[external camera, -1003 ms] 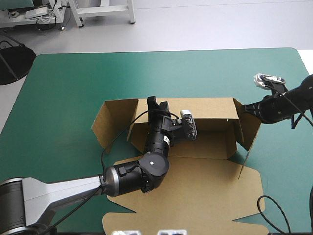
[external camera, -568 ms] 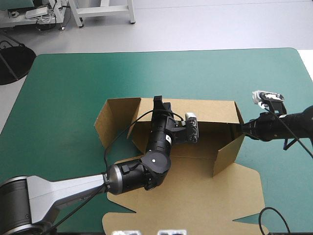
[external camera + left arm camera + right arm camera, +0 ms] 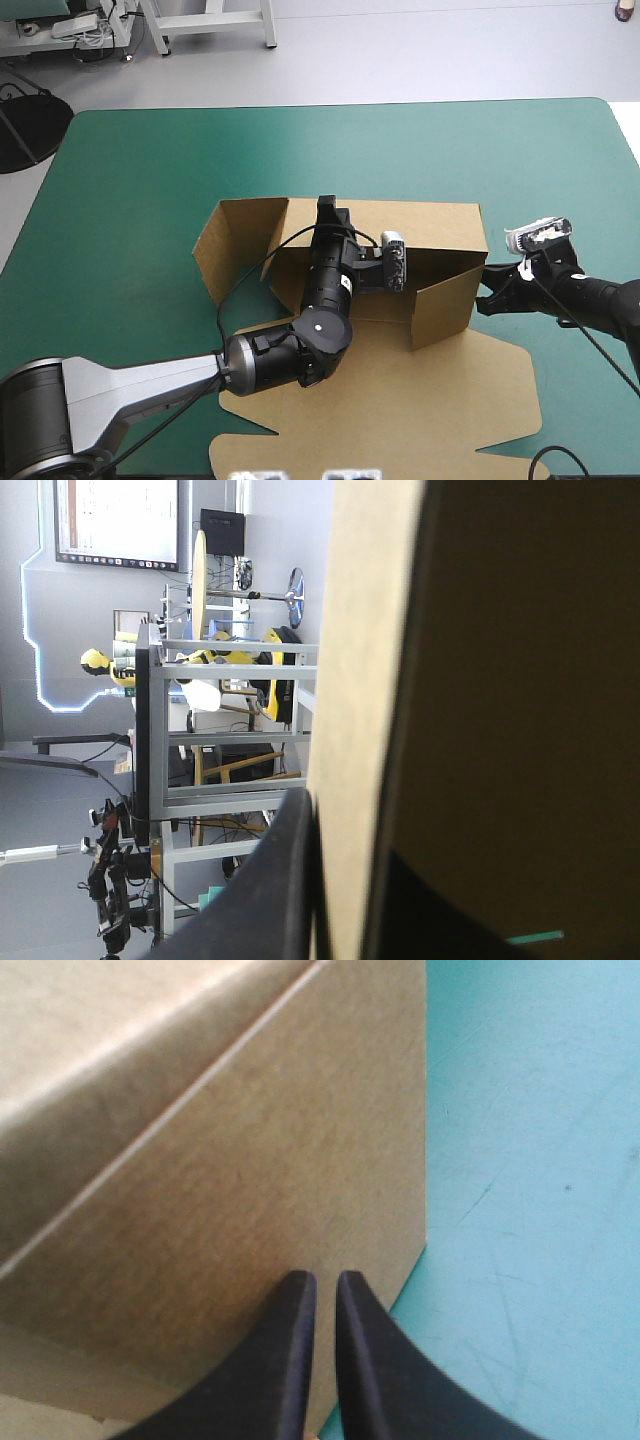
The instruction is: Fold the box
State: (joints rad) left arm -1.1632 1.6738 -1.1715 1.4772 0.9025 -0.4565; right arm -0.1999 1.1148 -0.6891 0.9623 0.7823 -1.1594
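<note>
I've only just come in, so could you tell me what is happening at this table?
Two robot arms are folding a brown box on the teal-green cover. The left gripper is shut on the raised back wall near its left end. The right gripper, fingers slightly open, presses its tips against the right end flap, which stands angled inward. The left end flap stands splayed outward, and the front panel lies flat.
</note>
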